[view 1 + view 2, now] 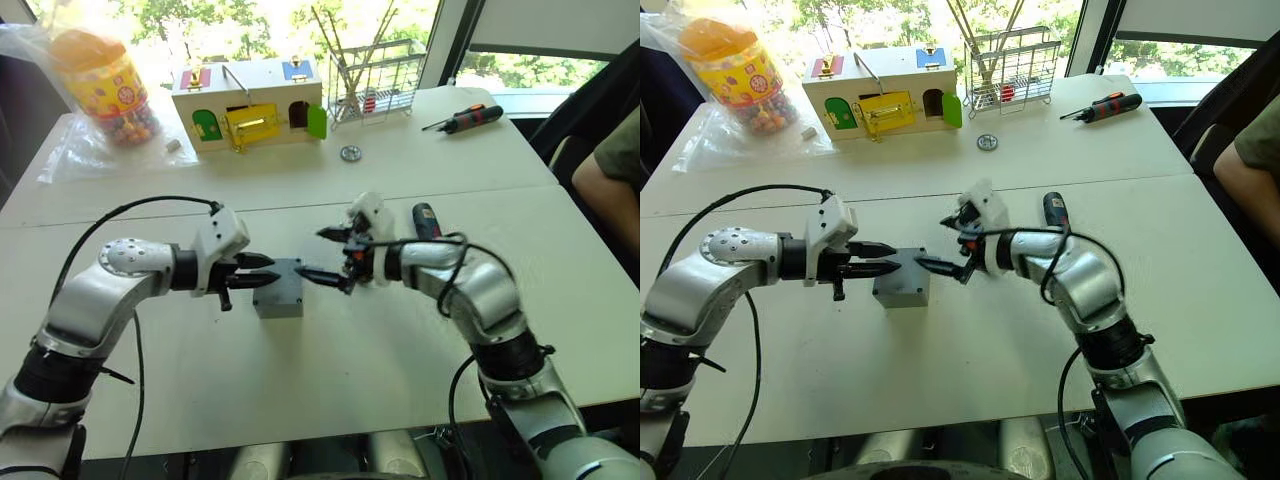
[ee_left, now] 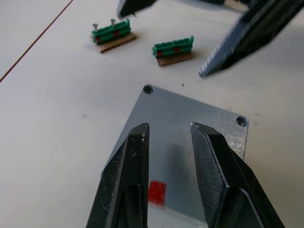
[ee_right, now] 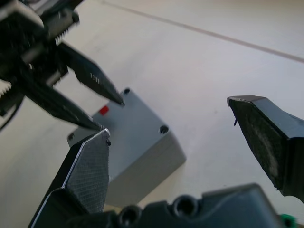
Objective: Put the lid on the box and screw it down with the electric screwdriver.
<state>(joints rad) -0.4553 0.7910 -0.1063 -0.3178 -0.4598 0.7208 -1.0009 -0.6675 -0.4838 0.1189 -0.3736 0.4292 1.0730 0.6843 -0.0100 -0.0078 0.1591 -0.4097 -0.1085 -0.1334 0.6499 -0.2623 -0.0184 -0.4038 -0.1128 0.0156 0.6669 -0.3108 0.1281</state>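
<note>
Both arms reach inward over the white table (image 1: pixel 400 330), meeting at the closed box.

The left gripper (image 1: pixel 262 272), fingers slightly parted and empty, hovers at the lid's (image 1: pixel 283 279) left edge; the right gripper (image 1: pixel 332 257), spread wide and empty, faces it. The box (image 1: pixel 278 301) sits between. The electric screwdriver (image 1: pixel 427 221) lies behind the right wrist.

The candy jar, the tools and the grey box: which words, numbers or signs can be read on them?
No text can be read.
Candy jar: its label carries print, too small and blurred to read.
Box: a plain red square, no letters.
Red-and-black screwdriver: no marking visible.
Wooden latch box: none visible.
</note>
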